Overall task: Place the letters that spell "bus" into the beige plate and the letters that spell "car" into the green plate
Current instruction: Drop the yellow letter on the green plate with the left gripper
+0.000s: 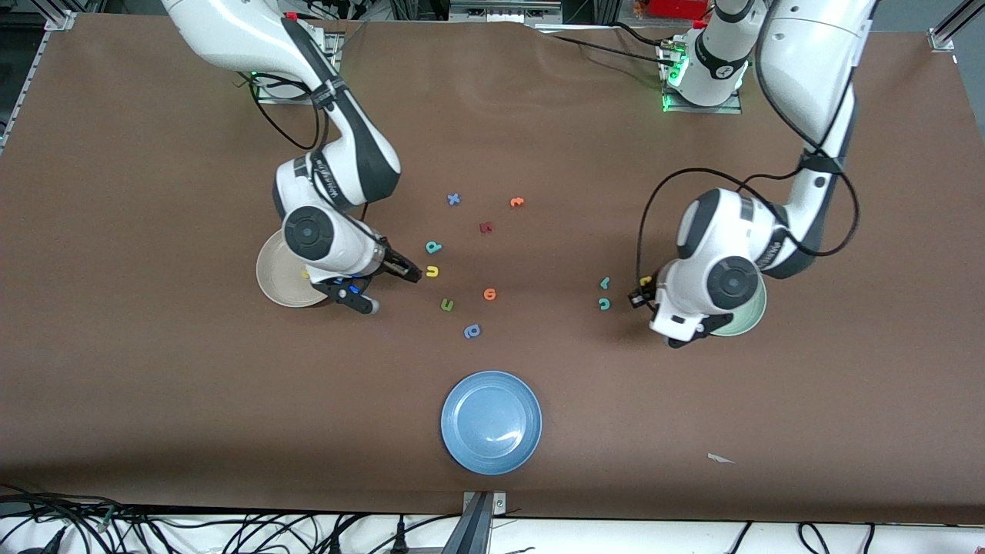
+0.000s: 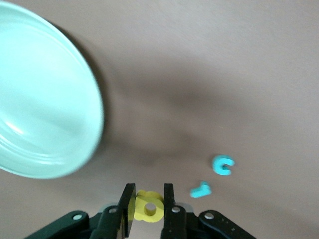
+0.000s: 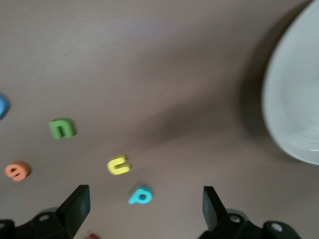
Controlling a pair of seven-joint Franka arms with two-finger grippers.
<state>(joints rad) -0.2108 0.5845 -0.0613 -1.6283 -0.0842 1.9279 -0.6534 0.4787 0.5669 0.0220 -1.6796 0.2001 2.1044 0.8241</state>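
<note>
My left gripper [image 1: 642, 291] is shut on the yellow "a" [image 2: 148, 205] over bare table. It hangs between the green plate [image 2: 45, 94], mostly hidden under the arm in the front view [image 1: 750, 317], and the teal "c" [image 1: 604, 303] and thin teal "r" [image 1: 605, 283]. My right gripper [image 1: 391, 288] stands open and empty beside the beige plate [image 1: 277, 281]. A small yellow letter [image 1: 305, 273] lies in that plate. The yellow "u" [image 1: 432, 271] and teal "b" [image 1: 433, 247] lie just off the right gripper's fingertips [image 3: 79, 201].
A green letter [image 1: 446, 305], an orange one [image 1: 489, 294] and a periwinkle one [image 1: 472, 331] lie mid-table. Farther from the camera lie a blue "x" [image 1: 453, 199], a red letter [image 1: 485, 227] and another orange one [image 1: 516, 202]. A blue plate [image 1: 491, 422] sits nearest the camera.
</note>
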